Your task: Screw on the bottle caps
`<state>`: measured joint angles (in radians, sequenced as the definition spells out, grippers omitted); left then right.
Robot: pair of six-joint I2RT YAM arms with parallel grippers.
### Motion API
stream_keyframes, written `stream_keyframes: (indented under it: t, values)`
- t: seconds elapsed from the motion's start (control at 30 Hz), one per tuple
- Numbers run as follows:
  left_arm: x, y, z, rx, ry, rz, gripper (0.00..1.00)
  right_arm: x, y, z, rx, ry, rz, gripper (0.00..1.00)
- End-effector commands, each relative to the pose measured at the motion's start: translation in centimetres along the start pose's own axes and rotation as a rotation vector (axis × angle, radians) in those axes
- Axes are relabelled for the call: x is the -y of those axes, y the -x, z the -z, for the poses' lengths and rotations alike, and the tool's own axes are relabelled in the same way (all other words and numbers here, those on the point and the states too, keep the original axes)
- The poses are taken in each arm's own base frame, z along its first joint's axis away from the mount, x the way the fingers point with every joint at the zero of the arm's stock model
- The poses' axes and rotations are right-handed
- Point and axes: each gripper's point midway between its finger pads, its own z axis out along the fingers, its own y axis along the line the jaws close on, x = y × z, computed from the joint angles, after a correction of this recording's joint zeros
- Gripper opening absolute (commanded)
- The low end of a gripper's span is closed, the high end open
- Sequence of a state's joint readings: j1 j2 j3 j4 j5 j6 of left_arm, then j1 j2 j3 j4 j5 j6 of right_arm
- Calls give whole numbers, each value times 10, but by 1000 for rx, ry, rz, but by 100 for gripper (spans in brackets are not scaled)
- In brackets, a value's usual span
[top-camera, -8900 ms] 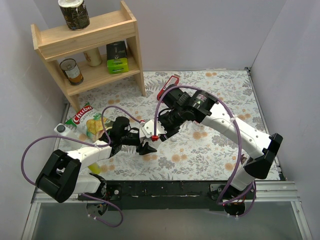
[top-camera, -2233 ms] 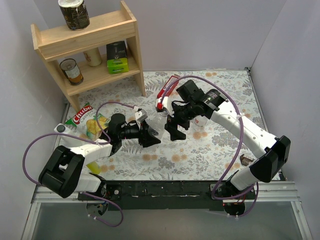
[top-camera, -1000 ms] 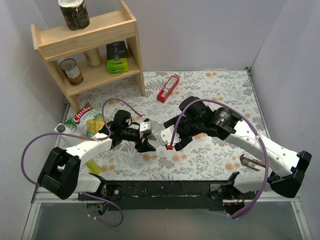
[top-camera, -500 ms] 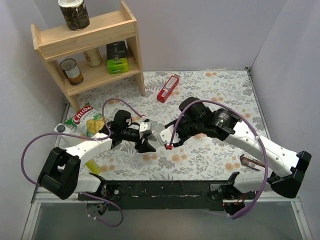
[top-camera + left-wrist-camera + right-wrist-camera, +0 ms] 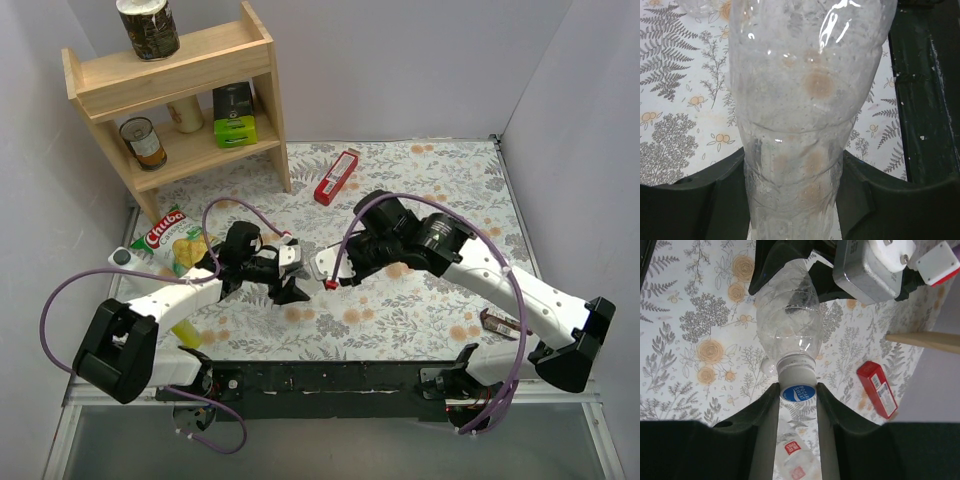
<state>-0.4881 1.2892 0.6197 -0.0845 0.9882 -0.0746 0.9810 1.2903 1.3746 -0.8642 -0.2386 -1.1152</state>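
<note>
One bottle (image 5: 788,315) gripped horiz. by L end effector (image 5: 792,162), neck toward R end effector (image 5: 796,389) pinching cap (image 5: 797,395)

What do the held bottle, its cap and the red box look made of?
The bottle: thin clear plastic, glossy; the floral table cover shows through it, plus glare streaks and creases. The cap: opaque plastic, smooth, blue top with white print. The red box: probably printed cardboard, given flat faces and sharp edges; not certain.
</note>
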Motion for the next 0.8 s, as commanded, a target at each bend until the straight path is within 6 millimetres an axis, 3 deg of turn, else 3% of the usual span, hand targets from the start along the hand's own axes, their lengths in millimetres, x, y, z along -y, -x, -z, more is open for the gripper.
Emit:
stream_keyframes:
  t: [0.0, 0.03, 0.07, 0.13, 0.17, 0.27, 0.37, 0.43, 0.5, 0.57, 0.6, 0.7, 0.77]
  values:
    - [-17, 49, 10, 124, 111, -201, 0, -16, 0, -17, 34, 122, -283, 29]
    - [-24, 53, 14, 125, 174, -218, 0, -10, -2, -13, 35, 127, -347, 28]
    - [-30, 61, 16, 151, 217, -258, 0, -11, -5, -22, 29, 162, -416, 27]
    - [-39, 60, 22, 158, 297, -254, 0, -2, 3, -22, 70, 185, -583, 26]
    - [-42, 72, 27, 193, 334, -296, 0, -2, -5, -29, 56, 221, -672, 25]
    - [-49, 75, 34, 217, 427, -316, 0, 8, -1, -35, 124, 269, -885, 25]
    - [-54, 67, 34, 183, 452, -293, 0, 15, 5, -40, 149, 300, -985, 25]
    - [-56, 59, 31, 155, 446, -267, 0, 27, 6, -39, 152, 275, -1015, 35]
    - [-55, 43, 27, 107, 424, -219, 0, 54, 7, -27, 140, 202, -1032, 42]
    - [-50, 29, 23, 56, 388, -178, 0, 79, 1, -12, 141, 130, -985, 58]
    - [-45, 24, 19, 41, 348, -163, 0, 100, 8, 9, 171, 63, -922, 61]
    - [-28, 4, 9, -30, 218, -105, 0, 104, 13, 41, 196, 49, -785, 66]
    - [-12, -4, 4, -47, 117, -43, 0, 83, 17, 55, 197, 82, -710, 67]
